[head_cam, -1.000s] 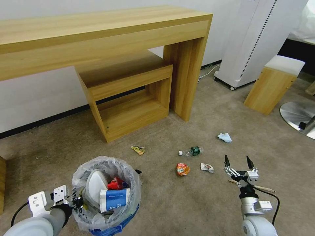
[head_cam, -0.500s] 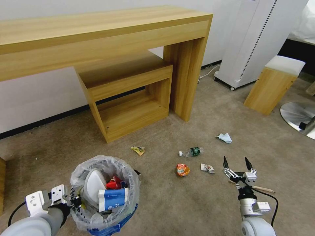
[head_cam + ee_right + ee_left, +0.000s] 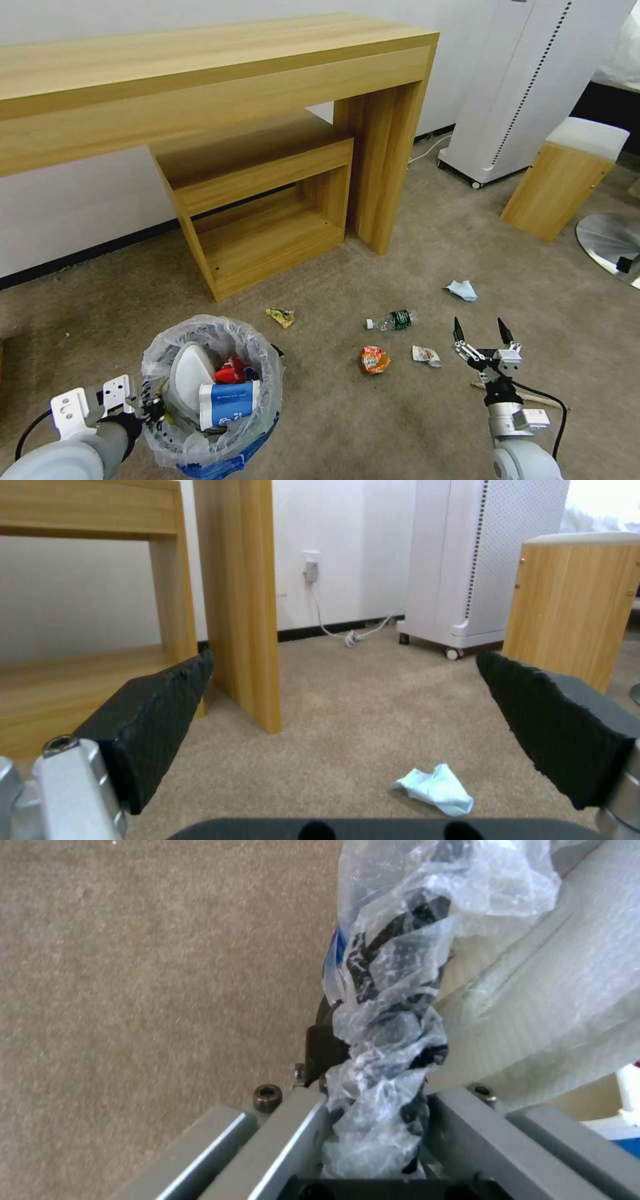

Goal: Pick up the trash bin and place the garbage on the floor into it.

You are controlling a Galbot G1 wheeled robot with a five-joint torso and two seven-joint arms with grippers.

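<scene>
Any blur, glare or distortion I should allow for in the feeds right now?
Head view: wide-angle bowing of the desk, even light, litter on the floor sharp. Left wrist view: soft close-up of the trash bin liner. Right wrist view: fingers blurred, blue tissue soft; no glare.

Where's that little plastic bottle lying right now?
In the head view, the bottle lies on the carpet, front right of the wooden desk, just beyond the orange wrapper.
</scene>
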